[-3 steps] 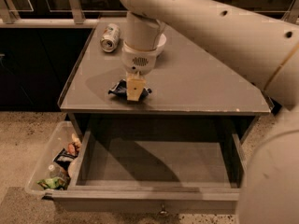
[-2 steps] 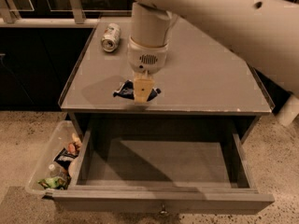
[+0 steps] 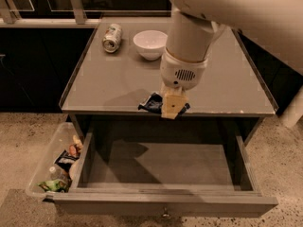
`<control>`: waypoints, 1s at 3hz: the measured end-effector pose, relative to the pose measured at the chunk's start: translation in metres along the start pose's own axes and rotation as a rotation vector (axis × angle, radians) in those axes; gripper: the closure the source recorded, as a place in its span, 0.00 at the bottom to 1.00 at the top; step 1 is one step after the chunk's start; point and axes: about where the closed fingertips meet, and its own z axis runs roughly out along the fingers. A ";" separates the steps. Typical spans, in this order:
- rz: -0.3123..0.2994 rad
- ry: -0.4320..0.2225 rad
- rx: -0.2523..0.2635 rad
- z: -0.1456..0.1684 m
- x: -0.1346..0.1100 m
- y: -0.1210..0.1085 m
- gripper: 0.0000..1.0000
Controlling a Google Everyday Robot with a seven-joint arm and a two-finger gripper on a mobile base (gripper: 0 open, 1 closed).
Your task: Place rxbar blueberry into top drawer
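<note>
The rxbar blueberry (image 3: 152, 103) is a dark navy bar with a pale end, held at the table's front edge. My gripper (image 3: 173, 106) points down from the white arm and is shut on the bar, whose middle is hidden behind the tan fingers (image 3: 171, 103). The top drawer (image 3: 189, 203) stands pulled open just below and in front of the gripper. Its grey inside holds nothing, and a small knob (image 3: 164, 215) sits on its front.
A white bowl (image 3: 150, 43) and a green-and-silver can (image 3: 112, 37) lying on its side are at the back of the grey table (image 3: 109, 86). A clear plastic bin (image 3: 47, 167) with colourful wrappers stands left of the drawer. The white arm fills the upper right.
The gripper has moved with the bar toward the table's front edge, nearer the open drawer. The bowl, hidden behind the arm before, now shows.
</note>
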 end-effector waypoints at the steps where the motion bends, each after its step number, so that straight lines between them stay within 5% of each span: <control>1: 0.000 0.000 0.000 0.000 0.000 0.000 1.00; 3: 0.078 -0.063 -0.047 0.046 0.020 0.052 1.00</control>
